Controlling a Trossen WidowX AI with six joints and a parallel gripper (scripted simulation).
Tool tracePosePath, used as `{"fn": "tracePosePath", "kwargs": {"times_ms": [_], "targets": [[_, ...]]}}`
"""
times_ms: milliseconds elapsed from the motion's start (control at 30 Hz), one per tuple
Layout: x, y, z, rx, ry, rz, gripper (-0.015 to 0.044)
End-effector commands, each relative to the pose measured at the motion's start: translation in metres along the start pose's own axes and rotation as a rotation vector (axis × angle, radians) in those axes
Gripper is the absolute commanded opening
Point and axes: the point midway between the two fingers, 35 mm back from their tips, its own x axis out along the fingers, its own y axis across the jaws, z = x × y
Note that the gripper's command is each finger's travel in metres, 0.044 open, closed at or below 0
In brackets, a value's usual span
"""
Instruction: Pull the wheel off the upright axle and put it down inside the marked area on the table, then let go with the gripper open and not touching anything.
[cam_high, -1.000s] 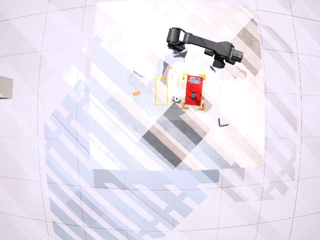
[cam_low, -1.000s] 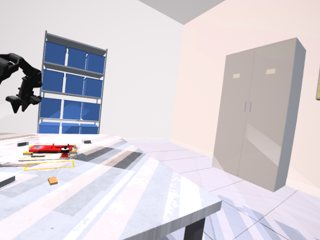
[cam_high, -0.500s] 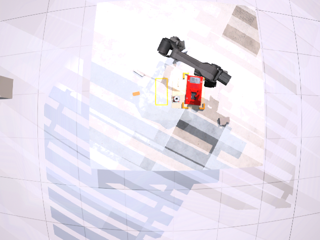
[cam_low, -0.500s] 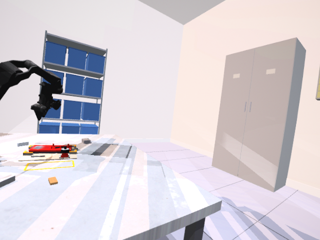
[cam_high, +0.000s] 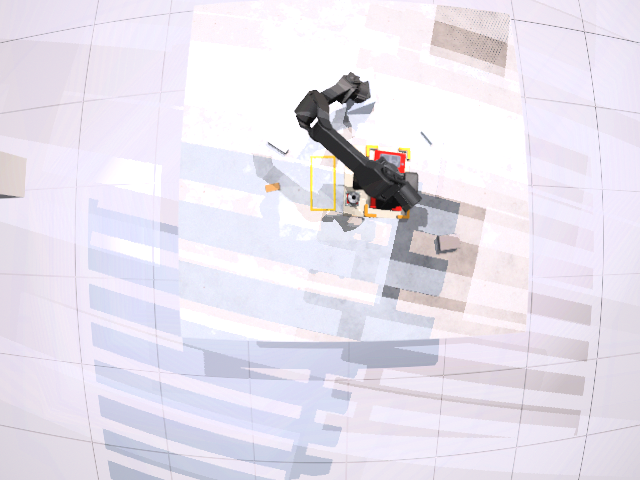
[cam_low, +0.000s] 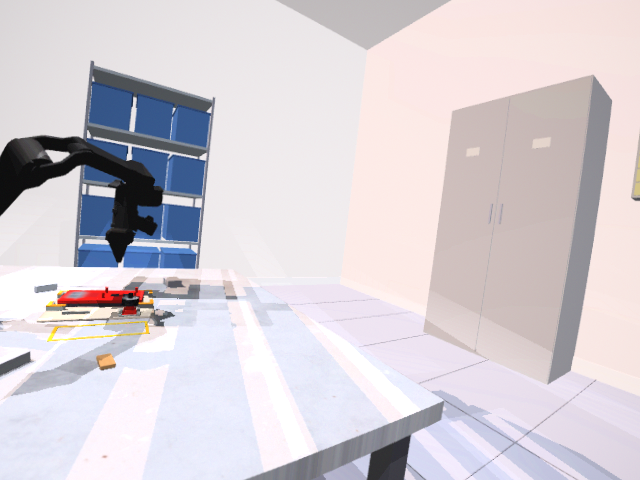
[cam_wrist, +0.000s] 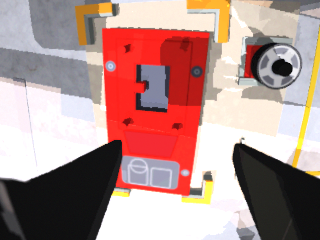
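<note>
The wheel (cam_high: 353, 197) (cam_low: 130, 298) (cam_wrist: 272, 54), with a dark tyre and a silver spoked face, sits on the upright axle over a small red base (cam_low: 129, 311) (cam_wrist: 248, 62). The axle's dark tip (cam_wrist: 283, 67) shows at the wheel's middle. The marked area is a yellow outline (cam_high: 311, 183) (cam_low: 98, 337) (cam_wrist: 304, 125) on the table, just beside the wheel's board. My gripper (cam_low: 119, 260) (cam_wrist: 177, 149) is open and empty, high above the red plate, with the wheel off to its upper right in the wrist view. In the top view the arm hides the fingers.
The red plate (cam_high: 398, 155) (cam_low: 77, 296) (cam_wrist: 115, 110) with short pegs lies between yellow corner brackets (cam_high: 371, 149) (cam_wrist: 222, 22), beside the wheel. An orange block (cam_high: 272, 187) (cam_low: 105, 361) lies beyond the marked area. A grey-brown block (cam_high: 448, 242) and a thin dark bar (cam_high: 425, 137) lie on the plate's other side.
</note>
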Motion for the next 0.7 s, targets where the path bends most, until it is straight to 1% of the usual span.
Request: {"fn": "tracePosePath", "kwargs": {"times_ms": [0,167,533,667], "targets": [[0.005,-0.03,0.02,-0.029,-0.023,-0.042,0.03],[0.017,-0.07,0.04,-0.071,-0.029,-0.108,0.03],[0.016,-0.082,0.035,-0.072,-0.028,-0.111,0.03],[0.024,-0.083,0.036,-0.073,-0.028,-0.11,0.03]]}}
